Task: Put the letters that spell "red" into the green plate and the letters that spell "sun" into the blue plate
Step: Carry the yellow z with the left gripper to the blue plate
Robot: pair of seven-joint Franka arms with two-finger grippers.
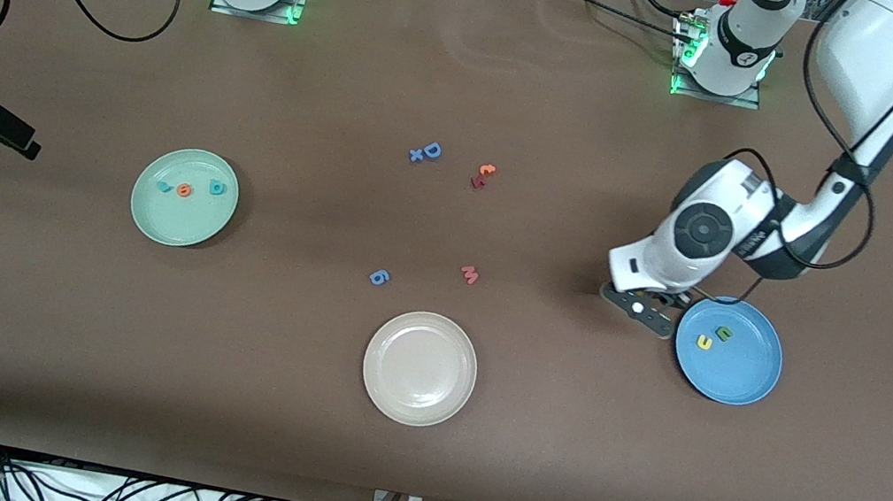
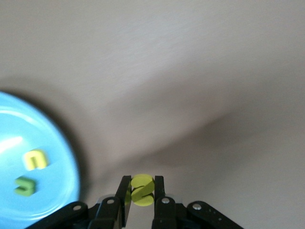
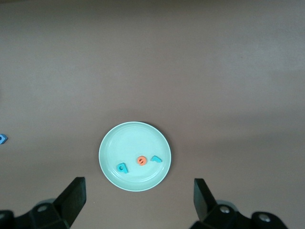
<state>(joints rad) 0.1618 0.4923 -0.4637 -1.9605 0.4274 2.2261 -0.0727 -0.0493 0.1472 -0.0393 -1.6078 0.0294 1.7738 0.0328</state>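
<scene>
right tool [image 3: 138, 200]: fingers spread wide, nothing held, waiting high over the green plate [image 1: 184, 197].
green plate: teal r [image 1: 164, 187], orange e [image 1: 184, 190], teal d [image 1: 217, 188] lie inside.
left tool [image 2: 141, 193]: clenched on yellow s [image 2: 141, 189], over bare table [image 1: 535, 372] just beside the rim of the blue plate [image 1: 736, 373].
blue plate: yellow u/n [image 1: 703, 341] and green u/n [image 1: 723, 334] inside, room around them.

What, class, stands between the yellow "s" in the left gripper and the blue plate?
Nothing visible. The left gripper is shut on the yellow "s" over bare table beside the blue plate, which holds only two small letters.
</scene>
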